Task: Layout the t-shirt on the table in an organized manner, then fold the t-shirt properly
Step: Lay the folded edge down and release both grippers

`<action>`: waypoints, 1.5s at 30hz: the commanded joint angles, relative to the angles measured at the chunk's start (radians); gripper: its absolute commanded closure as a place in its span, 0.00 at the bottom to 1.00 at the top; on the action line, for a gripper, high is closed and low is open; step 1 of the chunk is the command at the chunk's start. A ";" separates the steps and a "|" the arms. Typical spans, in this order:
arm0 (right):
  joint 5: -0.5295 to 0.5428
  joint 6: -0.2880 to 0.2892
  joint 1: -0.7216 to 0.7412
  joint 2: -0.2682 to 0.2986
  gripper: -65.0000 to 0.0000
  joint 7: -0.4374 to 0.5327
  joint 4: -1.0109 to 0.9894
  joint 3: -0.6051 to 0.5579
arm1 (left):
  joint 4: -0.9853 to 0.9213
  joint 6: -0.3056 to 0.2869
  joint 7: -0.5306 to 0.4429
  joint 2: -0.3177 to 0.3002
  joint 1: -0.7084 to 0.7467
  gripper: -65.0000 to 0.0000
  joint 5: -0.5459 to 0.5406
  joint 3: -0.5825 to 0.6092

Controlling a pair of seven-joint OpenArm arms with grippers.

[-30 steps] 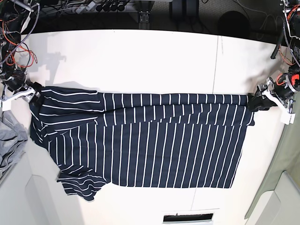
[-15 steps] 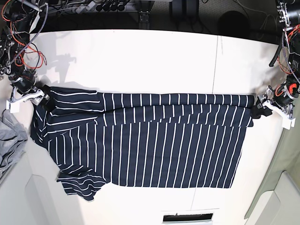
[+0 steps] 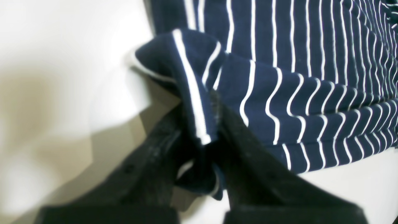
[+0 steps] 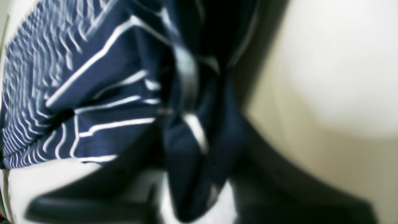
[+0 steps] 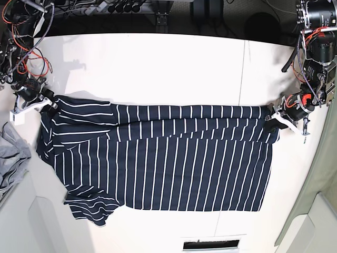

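Observation:
The dark navy t-shirt (image 5: 174,163) with thin white stripes lies spread across the white table (image 5: 174,68), its upper edge folded over in a long band and one sleeve sticking out at the lower left. My left gripper (image 5: 274,120) is shut on the shirt's upper right corner. In the left wrist view the dark fingers (image 3: 248,149) pinch a bunched fold of the t-shirt (image 3: 311,62). My right gripper (image 5: 50,105) is shut on the upper left corner. The blurred right wrist view shows the t-shirt (image 4: 108,77) gathered between the jaws.
A plain grey garment (image 5: 10,158) lies at the table's left edge. A thin dark seam (image 5: 243,74) runs down the tabletop right of centre. A dark slot (image 5: 210,244) sits at the front edge. Cables and arm bases stand at the back corners.
Both grippers have closed on the shirt's upper corners and shifted inward. The right-hand corner has moved left, and the left-hand corner right and slightly up.

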 commanded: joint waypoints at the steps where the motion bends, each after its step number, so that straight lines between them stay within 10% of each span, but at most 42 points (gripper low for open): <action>1: 0.002 0.010 0.011 0.014 1.00 -0.008 0.010 0.001 | 0.006 0.005 0.035 -0.015 -0.005 1.00 0.026 0.001; 15: 0.180 0.027 -0.177 0.086 1.00 -0.158 0.219 0.006 | 0.404 0.045 0.114 -0.147 0.335 1.00 -0.075 -0.029; 32: 0.251 0.027 -0.458 0.122 1.00 -0.166 0.445 0.071 | 0.661 -0.008 0.164 -0.149 0.542 1.00 -0.080 -0.095; 42: 0.258 0.026 -0.489 0.122 1.00 -0.171 0.445 0.089 | 0.663 -0.008 0.162 -0.149 0.544 0.75 -0.102 -0.095; 45: 0.257 0.026 -0.481 0.124 0.73 -0.156 0.446 0.090 | 0.663 -0.008 0.162 -0.150 0.543 0.55 -0.131 -0.095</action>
